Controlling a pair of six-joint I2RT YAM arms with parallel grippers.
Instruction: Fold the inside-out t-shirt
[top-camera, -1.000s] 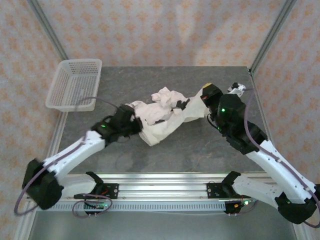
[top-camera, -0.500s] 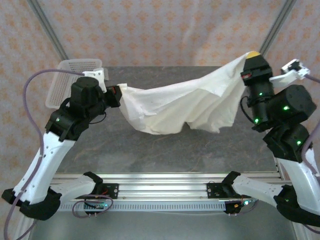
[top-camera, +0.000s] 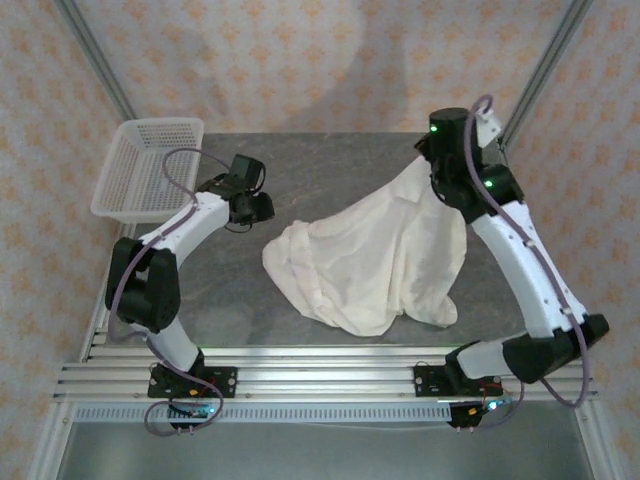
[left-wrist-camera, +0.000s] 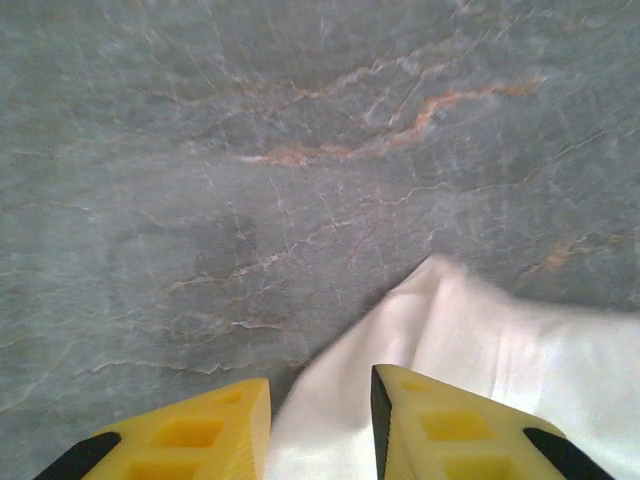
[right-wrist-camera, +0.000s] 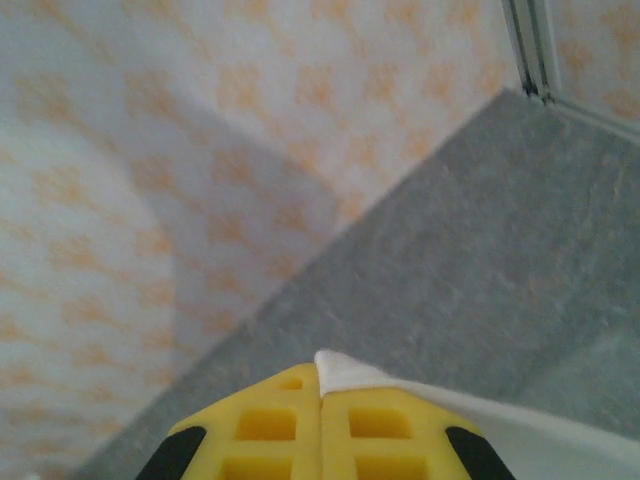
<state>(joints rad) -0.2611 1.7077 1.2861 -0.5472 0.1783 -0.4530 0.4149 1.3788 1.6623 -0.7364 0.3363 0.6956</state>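
READABLE TEXT: none | LABELS, BRANDS: none | NUMBERS, SIGNS: none | NOTE: you will find no legible marking in the top, left wrist or right wrist view.

One off-white thin cloth t-shirt (top-camera: 370, 255) is lying on one grey marbled table (top-camera: 330, 165). One white plastic mesh basket (top-camera: 148, 170) is sitting there too. Two white-and-black jointed robot arms are reaching over the table: the left arm (top-camera: 185, 228) and the right arm (top-camera: 520, 250). Each is carrying one hand, making two: the left hand (left-wrist-camera: 320, 385) and the right hand (right-wrist-camera: 321, 385). Each hand is showing two yellow plastic fingers (left-wrist-camera: 200, 430), four altogether. Two grey metal corner posts (top-camera: 95, 60) are standing behind.
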